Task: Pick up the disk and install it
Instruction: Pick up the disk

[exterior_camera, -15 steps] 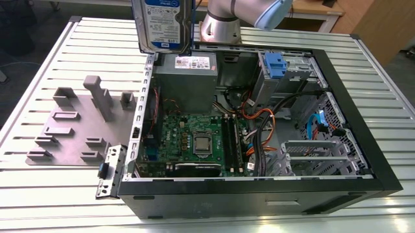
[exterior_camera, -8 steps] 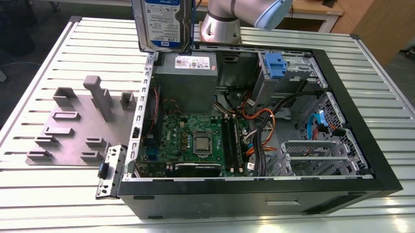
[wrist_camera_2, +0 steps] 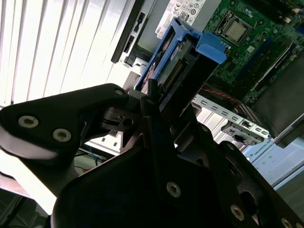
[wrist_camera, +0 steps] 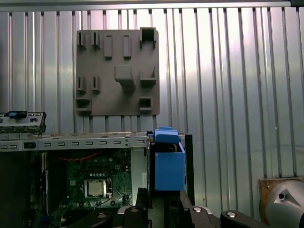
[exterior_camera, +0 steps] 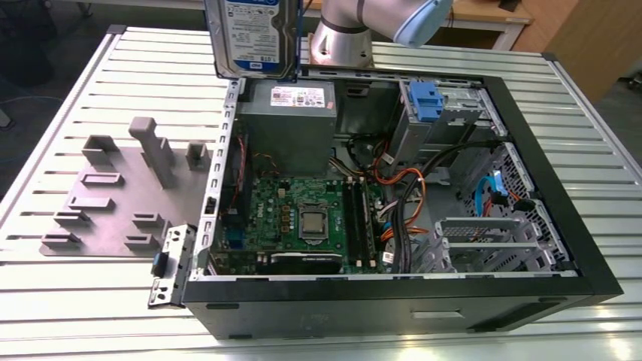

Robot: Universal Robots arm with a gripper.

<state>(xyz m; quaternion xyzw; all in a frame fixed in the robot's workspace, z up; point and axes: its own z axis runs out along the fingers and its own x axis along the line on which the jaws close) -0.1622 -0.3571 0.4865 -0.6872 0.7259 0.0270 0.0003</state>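
The disk (exterior_camera: 252, 37) was up off the table, clamped in the gripper (wrist_camera_2: 164, 102), whose black fingers (wrist_camera_2: 152, 97) were closed narrow on its upper end in the second wrist view. It stood on end, with its long axis running straight away from the gripper and down toward the open computer case (exterior_camera: 546, 150). In the exterior view its labelled face was turned to the camera. It hung over the case's far corner at the exterior view's left, above the grey power supply (exterior_camera: 291, 113) and clear of it. In the first wrist view the blue carrier end of the disk (wrist_camera: 169, 166) sat right at the gripper (wrist_camera: 164, 209), with the case wall just beside it and the motherboard (wrist_camera: 95, 183) off to one side below. The drive cages lay elsewhere: one with a blue latch (exterior_camera: 426, 101) at the far side of the case, another cage (exterior_camera: 492, 241) nearer the camera, both toward the exterior view's right and well apart from the disk. Which of them was meant to take the disk could not be told. The grey fixture plate (exterior_camera: 110, 203) sat on the slatted table (exterior_camera: 60, 316) beside the case, at the exterior view's left. As the rig had one arm (exterior_camera: 346, 37), no question of the nearer hand arose.
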